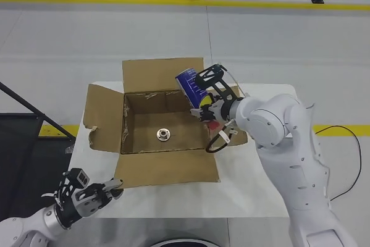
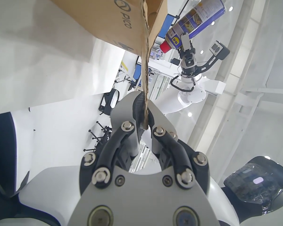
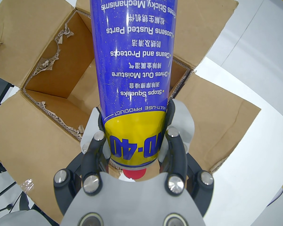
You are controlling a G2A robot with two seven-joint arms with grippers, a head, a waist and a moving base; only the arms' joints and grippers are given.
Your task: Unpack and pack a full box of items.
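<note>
**Figure.** Open brown corrugated cardboard box [image 1: 166,168] at the middle of the white desk [image 1: 259,179], nearer its far edge, all four flaps folded out.

The right tool [image 3: 135,116] is clamped across the blue-and-yellow cylindrical metal spray can [image 3: 134,48], on the yellow band just above the red cap. The can hangs tilted in the air over the box's far right corner, base pointing up and away from the tool, clear of the cardboard.

The left tool [image 2: 145,111] is closed narrowly on the near flap [image 2: 145,71], pinching its edge at the corner towards the desk's near left.

A small round metal part [image 1: 163,133], possibly a bearing or washer, lies on the box floor.

*Handling, as judged.* The can is rigid and moderately heavy, and its liquid contents can shift. Its glossy painted wall is likely slippery against the pads. Held at the cap end, the long body acts as a lever and may pivot. A hold at mid-length across the diameter would be steadier, and the cap and nozzle should be spared.

The flap is light, bends easily and is already torn along the inner liner, so a pinch on it serves to steady the box, not to lift it.
</note>
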